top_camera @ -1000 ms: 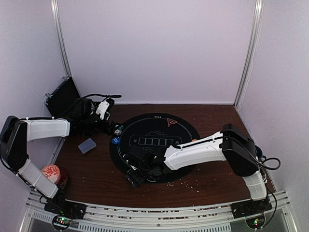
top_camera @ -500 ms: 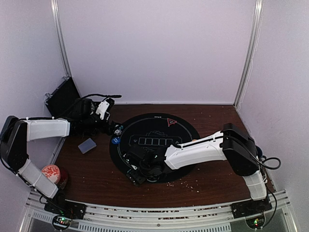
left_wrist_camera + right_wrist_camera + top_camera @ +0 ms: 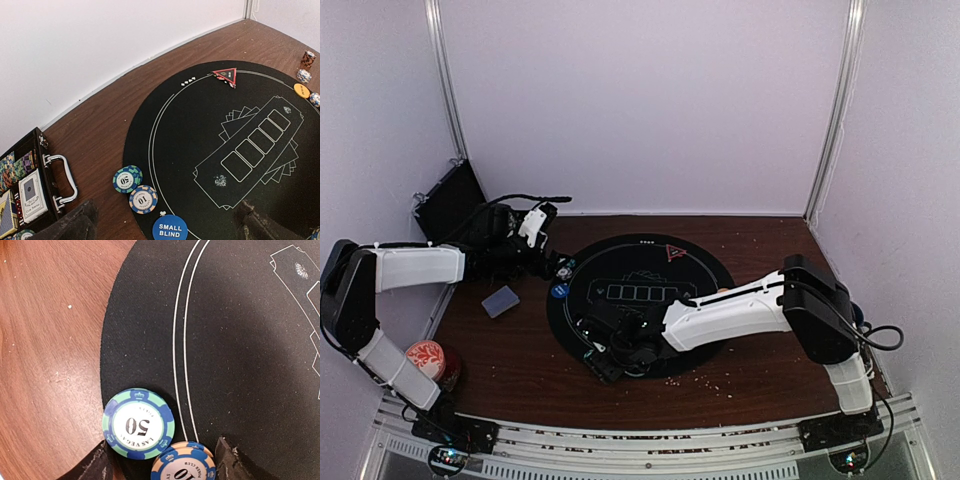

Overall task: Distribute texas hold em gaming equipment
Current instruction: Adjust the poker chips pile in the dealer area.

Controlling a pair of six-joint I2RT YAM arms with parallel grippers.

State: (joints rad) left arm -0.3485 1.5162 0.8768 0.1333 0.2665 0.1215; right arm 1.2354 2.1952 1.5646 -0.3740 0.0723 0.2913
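Note:
In the right wrist view a green-and-blue 50 chip (image 3: 138, 424) and an orange-and-blue 10 chip (image 3: 184, 466) lie flat, side by side, on the black mat's (image 3: 240, 340) edge. My right gripper (image 3: 162, 467) is open and straddles both, its fingers close to their outer rims. From above it sits low at the mat's near-left (image 3: 610, 350). My left gripper (image 3: 165, 227) is wide open and holds nothing. It hovers over another 50 chip (image 3: 127, 178), a 10 chip (image 3: 143, 199) and the blue SMALL BLIND button (image 3: 170, 228). The red triangle marker (image 3: 226, 75) lies at the mat's far edge.
An open black case (image 3: 30, 192) with chips and cards stands at the far left. A grey-blue card deck (image 3: 501, 300) lies on the wood left of the mat. An orange button (image 3: 301, 90) and small chip stacks (image 3: 304, 75) sit at the mat's right. A red-topped can (image 3: 428, 358) stands at the near left.
My right gripper's jaws have narrowed around the two chips, and the gripper has crept slightly right. The left arm has not moved.

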